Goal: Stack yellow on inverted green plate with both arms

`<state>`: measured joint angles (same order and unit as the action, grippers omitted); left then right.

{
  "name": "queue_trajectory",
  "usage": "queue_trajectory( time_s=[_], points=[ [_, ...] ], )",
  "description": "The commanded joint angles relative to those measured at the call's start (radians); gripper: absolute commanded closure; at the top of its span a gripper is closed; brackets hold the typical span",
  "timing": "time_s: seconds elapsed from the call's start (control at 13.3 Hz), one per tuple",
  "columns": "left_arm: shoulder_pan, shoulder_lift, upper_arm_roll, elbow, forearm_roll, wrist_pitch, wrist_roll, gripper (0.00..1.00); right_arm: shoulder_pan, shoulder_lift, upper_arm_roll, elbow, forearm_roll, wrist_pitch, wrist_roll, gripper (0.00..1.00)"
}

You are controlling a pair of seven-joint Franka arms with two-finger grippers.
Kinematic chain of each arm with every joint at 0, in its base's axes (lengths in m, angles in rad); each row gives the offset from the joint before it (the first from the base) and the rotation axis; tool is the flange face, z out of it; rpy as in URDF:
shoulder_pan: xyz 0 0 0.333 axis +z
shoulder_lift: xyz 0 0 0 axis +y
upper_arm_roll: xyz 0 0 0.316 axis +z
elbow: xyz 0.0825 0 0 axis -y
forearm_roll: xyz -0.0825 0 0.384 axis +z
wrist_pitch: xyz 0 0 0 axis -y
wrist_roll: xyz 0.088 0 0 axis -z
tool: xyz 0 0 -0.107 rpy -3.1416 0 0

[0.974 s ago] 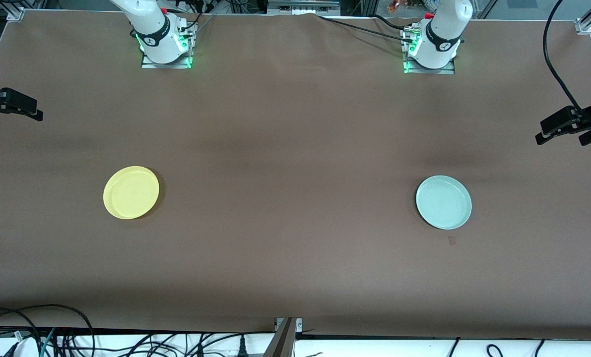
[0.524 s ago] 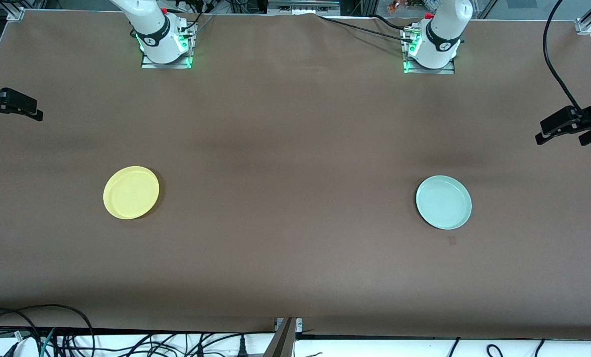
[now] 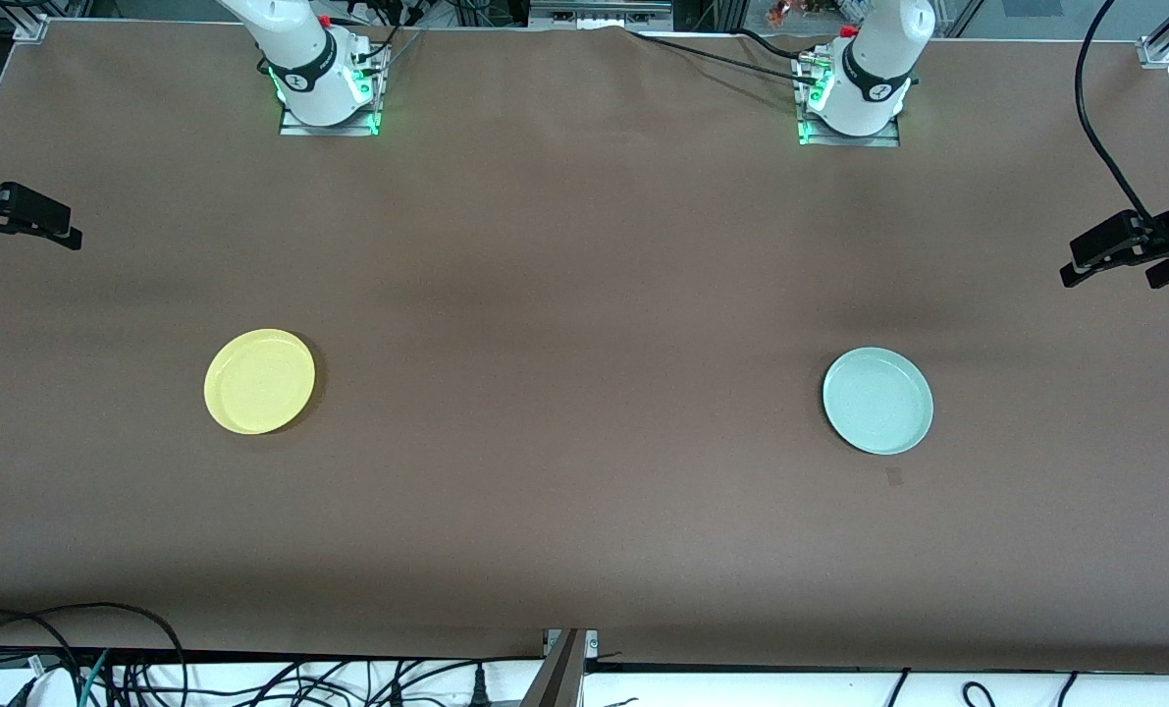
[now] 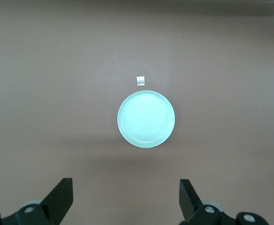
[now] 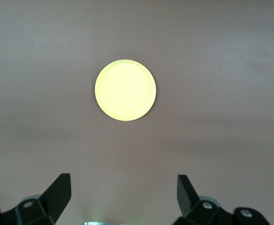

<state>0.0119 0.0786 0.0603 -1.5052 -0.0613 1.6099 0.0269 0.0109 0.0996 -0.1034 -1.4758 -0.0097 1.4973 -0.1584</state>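
The yellow plate [image 3: 259, 381] [image 5: 125, 90] lies flat on the brown table toward the right arm's end. The pale green plate [image 3: 877, 401] [image 4: 146, 119] lies flat toward the left arm's end, hollow side up as far as I can see. The two plates are far apart. My right gripper [image 5: 123, 194] [image 3: 26, 239] hangs high over the table on the base side of the yellow plate, open and holding nothing. My left gripper [image 4: 126, 197] [image 3: 1110, 279] hangs equally high on the base side of the green plate, open with nothing between its fingers.
A small square patch [image 3: 894, 476] [image 4: 140, 80] marks the cloth just nearer the front camera than the green plate. The arm bases [image 3: 327, 93] [image 3: 854, 98] stand along the table's back edge. Cables lie off the front edge [image 3: 103, 668].
The right gripper has shifted slightly in the front view. The plates and the left gripper have not moved.
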Motion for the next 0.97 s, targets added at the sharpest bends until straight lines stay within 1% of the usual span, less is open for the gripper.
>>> queue_trajectory(
  time_s=[0.0,0.37,0.9],
  points=[
    [-0.003,0.024,0.003,0.033,0.014,-0.002,0.01,0.0,-0.005,0.008,0.008,0.022,-0.006,0.0,0.01,0.0],
    [-0.003,0.024,0.003,0.033,-0.003,-0.004,0.007,0.0,-0.002,0.006,0.008,0.022,-0.004,-0.006,0.007,0.0],
    [-0.013,0.035,0.001,0.034,0.009,-0.004,0.007,0.0,0.0,0.005,0.008,0.022,-0.004,-0.011,0.002,0.0]
  ],
)
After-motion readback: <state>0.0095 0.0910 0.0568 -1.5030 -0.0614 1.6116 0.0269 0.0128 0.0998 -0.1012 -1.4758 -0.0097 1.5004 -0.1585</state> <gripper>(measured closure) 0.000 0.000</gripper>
